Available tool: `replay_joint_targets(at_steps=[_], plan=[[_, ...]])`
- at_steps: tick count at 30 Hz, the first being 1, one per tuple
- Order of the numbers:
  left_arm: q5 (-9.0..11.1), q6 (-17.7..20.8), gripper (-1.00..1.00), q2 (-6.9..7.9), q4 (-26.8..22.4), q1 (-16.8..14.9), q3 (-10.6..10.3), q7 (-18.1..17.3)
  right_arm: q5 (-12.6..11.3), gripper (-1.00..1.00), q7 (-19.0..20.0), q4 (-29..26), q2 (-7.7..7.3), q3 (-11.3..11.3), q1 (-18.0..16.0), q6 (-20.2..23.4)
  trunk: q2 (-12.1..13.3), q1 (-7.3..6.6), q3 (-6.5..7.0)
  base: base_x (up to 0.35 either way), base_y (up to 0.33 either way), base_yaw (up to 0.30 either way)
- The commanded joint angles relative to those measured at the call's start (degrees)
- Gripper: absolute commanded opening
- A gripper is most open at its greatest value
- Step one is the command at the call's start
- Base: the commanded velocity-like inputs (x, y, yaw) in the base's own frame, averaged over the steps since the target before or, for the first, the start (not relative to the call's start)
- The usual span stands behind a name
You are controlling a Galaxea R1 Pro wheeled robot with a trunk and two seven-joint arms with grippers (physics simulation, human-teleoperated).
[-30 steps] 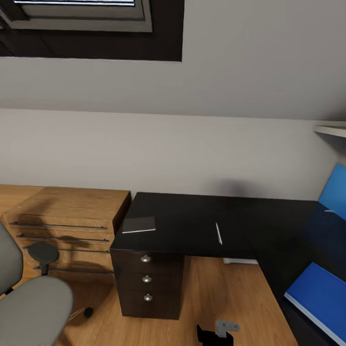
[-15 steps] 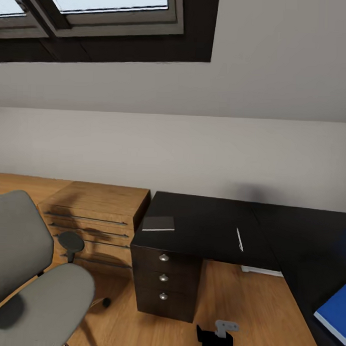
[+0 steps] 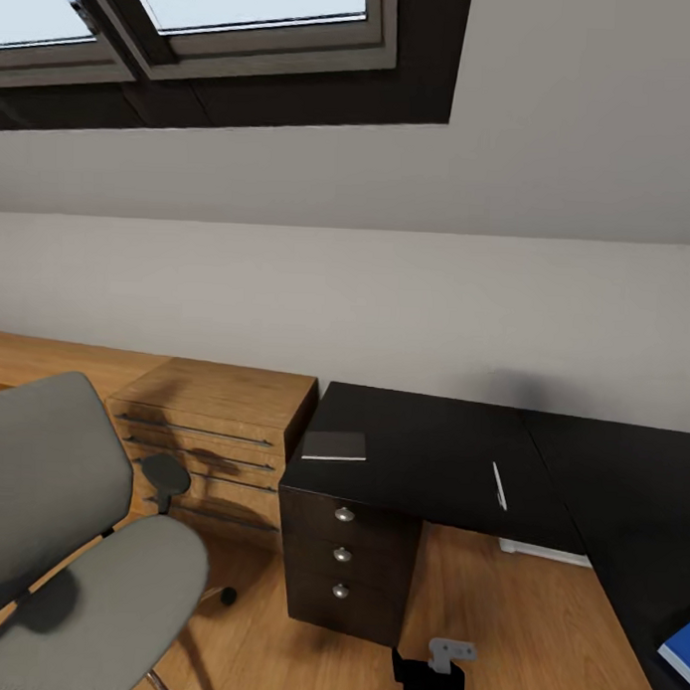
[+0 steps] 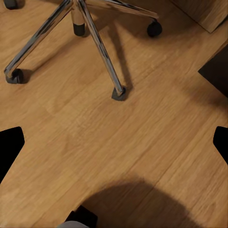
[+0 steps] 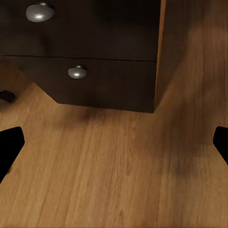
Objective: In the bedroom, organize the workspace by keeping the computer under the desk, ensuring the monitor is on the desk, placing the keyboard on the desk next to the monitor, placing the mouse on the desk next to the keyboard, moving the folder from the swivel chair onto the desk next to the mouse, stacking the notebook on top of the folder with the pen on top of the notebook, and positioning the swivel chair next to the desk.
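While my left gripper (image 4: 114, 142) hangs wide open over bare wood floor (image 4: 142, 156), holding nothing, the silver star base of the swivel chair (image 4: 95, 42) spreads just ahead of it, one caster foot nearest. My right gripper (image 5: 114, 142) is equally spread and empty, poised low over the floor before the dark drawers (image 5: 90, 71) with their round silver knobs. From my head camera, the notebook (image 3: 334, 445) lies on the black worktop (image 3: 431, 457) near its left edge, above the drawers, and the white pen (image 3: 499, 486) rests well apart from it toward the worktop's inner corner. A blue corner of the folder (image 3: 679, 648) shows on the near right wing. A light wood cabinet (image 3: 218, 430) stands against the worktop's left end, with the grey chair (image 3: 70, 534) in front of it under dark-framed skylights (image 3: 226, 42).
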Motion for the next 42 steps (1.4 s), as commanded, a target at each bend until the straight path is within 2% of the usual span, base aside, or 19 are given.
replay_joint_targets(at_steps=[1,18,42], plan=[[0.6,-0.2,1.00,0.04,0.0,0.0,-0.4,-0.2,-0.6,1.00,0.4,0.1,0.02,0.2,-0.1,-0.2,0.0,0.00,-0.06,0.000,0.000,0.021],[0.6,0.2,1.00,0.02,0.0,0.0,-0.4,-0.2,-0.6,1.00,0.4,0.1,0.10,0.2,-0.1,-0.2,0.0,0.00,-0.06,0.000,0.000,0.017],[0.6,0.3,1.00,-0.05,0.1,0.0,-0.4,0.1,-0.7,1.00,0.5,0.1,0.07,0.2,-0.1,-0.2,9.6,-5.27,4.25,0.000,0.000,0.257]])
